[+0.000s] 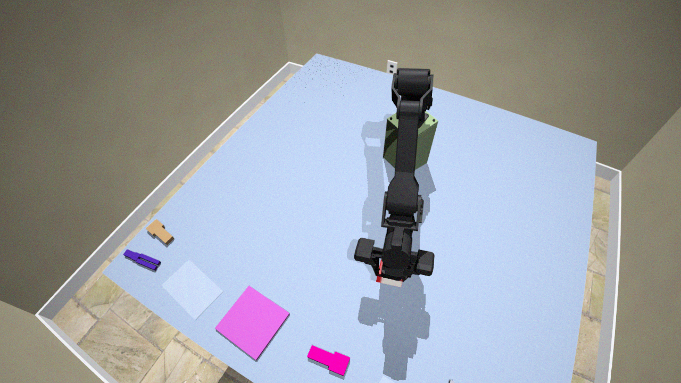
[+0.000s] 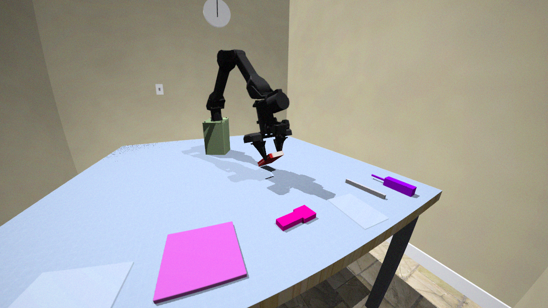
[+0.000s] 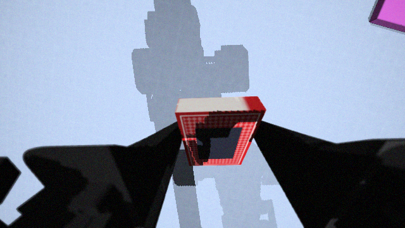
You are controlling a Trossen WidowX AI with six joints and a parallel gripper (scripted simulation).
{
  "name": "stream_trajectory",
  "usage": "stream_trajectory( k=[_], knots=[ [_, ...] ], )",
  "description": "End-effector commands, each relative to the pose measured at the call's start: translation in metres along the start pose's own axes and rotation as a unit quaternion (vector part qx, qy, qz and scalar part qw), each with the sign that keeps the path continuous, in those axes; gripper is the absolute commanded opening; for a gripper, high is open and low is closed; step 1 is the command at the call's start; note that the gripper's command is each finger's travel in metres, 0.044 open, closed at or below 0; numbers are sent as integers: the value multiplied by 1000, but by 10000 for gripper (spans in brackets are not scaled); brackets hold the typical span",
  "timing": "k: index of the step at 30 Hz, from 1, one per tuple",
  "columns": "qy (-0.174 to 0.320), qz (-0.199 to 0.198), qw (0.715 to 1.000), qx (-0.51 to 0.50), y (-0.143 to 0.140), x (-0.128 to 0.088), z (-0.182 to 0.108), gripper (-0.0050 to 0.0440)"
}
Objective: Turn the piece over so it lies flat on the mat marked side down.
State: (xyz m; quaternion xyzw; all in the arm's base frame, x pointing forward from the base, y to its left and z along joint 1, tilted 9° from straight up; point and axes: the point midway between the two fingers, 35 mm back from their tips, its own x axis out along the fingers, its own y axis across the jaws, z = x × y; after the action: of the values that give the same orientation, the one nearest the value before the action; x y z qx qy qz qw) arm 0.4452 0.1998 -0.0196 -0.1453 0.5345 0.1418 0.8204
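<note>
From my top view, the arm's base block [image 1: 423, 142] sits at twelve o'clock on the surface [image 1: 295, 190]. The piece [image 1: 389, 281] hangs between the fingers at six o'clock from it, tilted, off the surface. At eight o'clock lie two flat sheets [image 1: 252, 321] side by side; a stepped block [image 1: 328, 359] lies at seven.
</note>
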Motion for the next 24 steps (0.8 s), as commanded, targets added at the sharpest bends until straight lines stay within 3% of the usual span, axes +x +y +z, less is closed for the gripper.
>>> stream_trajectory(
  k=[1, 10, 13, 24],
  knots=[
    [-19, 0, 1000, -1, -1, -1, 3, 0],
    [-79, 0, 997, -2, -2, -1, 12, 0],
    [-58, 0, 998, -2, 0, 6, 4, 0],
    [-131, 0, 991, -3, -1, 5, 16, 0]
  ],
)
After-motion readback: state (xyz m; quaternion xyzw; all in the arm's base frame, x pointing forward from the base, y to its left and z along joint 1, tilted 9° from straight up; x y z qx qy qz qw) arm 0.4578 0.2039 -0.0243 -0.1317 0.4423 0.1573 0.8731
